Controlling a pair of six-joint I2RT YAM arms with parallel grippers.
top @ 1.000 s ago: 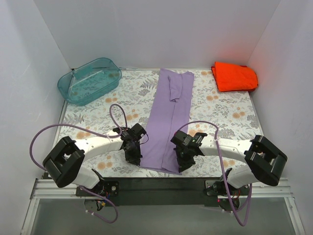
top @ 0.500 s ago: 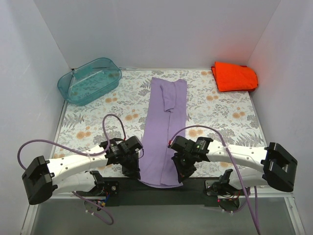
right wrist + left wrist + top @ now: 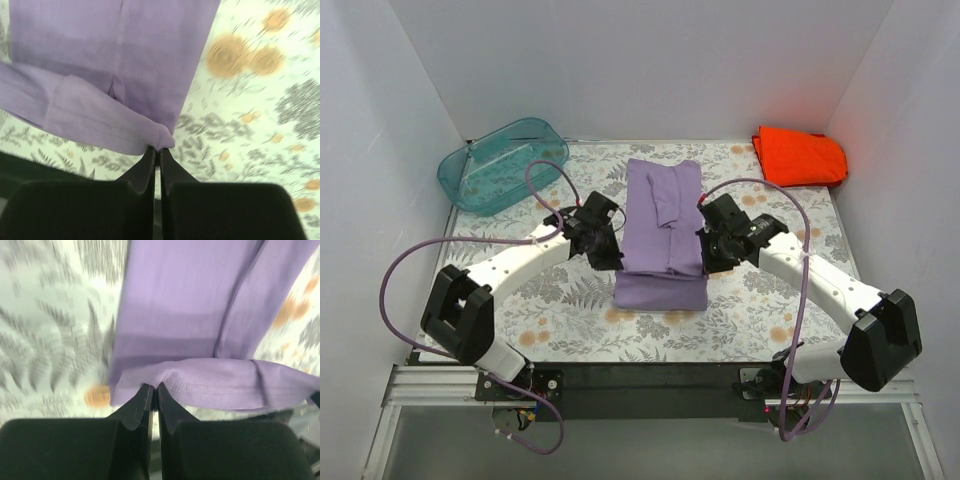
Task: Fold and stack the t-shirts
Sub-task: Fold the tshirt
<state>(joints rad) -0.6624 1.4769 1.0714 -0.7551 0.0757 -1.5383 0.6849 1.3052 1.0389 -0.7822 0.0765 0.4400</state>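
The lavender-purple t-shirt lies lengthwise in the middle of the table, its near hem lifted and carried back over the rest. My left gripper is shut on the hem's left corner. My right gripper is shut on the hem's right corner. Both hold the cloth above the table, and a fold hangs below them near the front. The orange-red t-shirt lies folded in the far right corner.
A translucent teal tub stands at the far left corner. The table has a floral cloth. White walls close in the left, back and right sides.
Both grippers have lifted the purple shirt's near hem from the front edge and carried it toward the middle of the table, doubling the shirt over itself.
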